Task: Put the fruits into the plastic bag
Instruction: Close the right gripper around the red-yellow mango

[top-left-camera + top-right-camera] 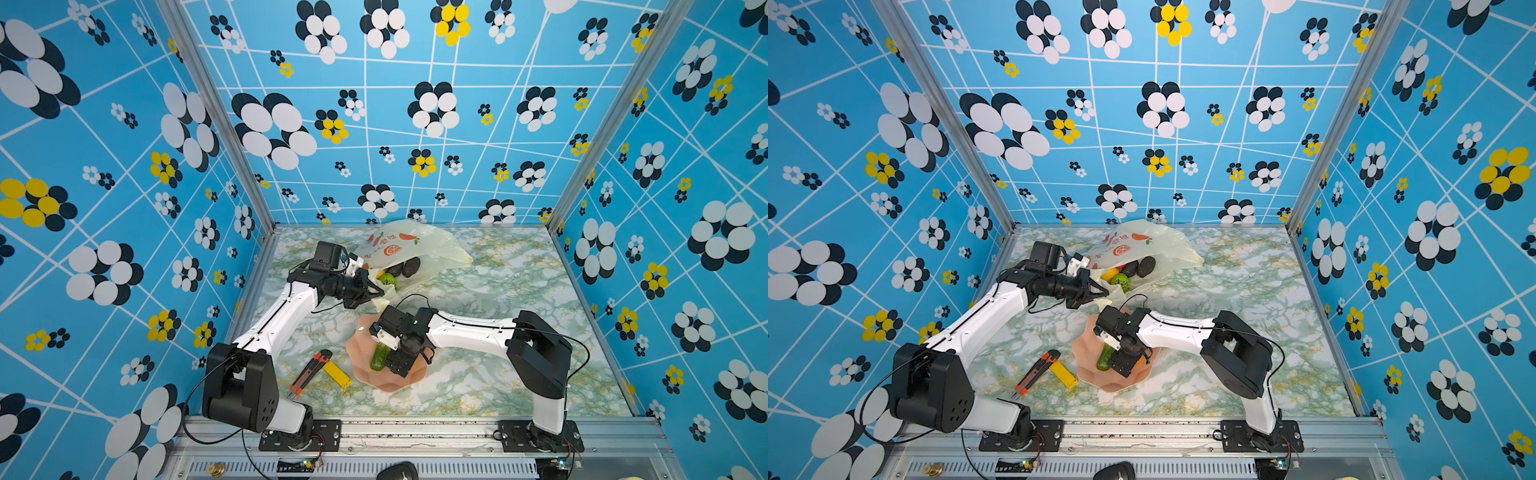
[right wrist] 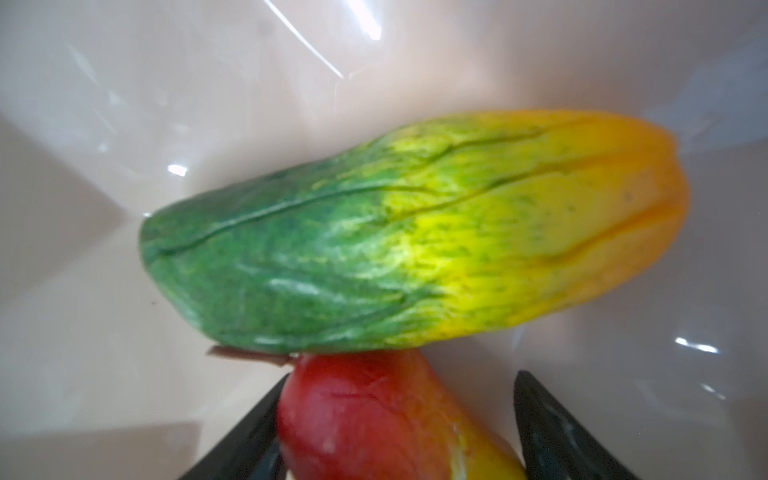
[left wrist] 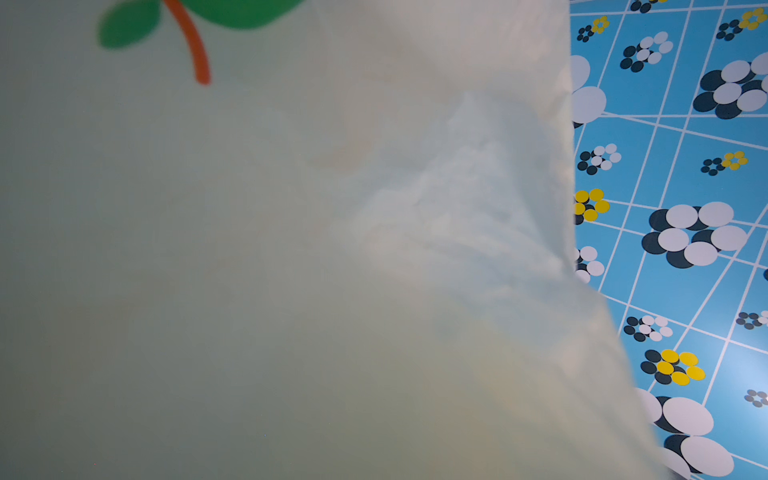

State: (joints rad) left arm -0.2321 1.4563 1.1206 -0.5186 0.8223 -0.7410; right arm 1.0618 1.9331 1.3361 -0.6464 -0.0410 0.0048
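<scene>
left arm stretched forward, left gripper pressed together on the mouth edge of the plastic bag, with black ovals and a green round fruit inside just beyond its tip. right arm bent, right gripper pointing down into the pink bowl, spread either side of the red-yellow mango, which touches the green-orange piece past the fingertips. small red marks by the bag's printed fruit are too small to read, and bag film blurs over the left wrist view, hiding that gripper.
</scene>
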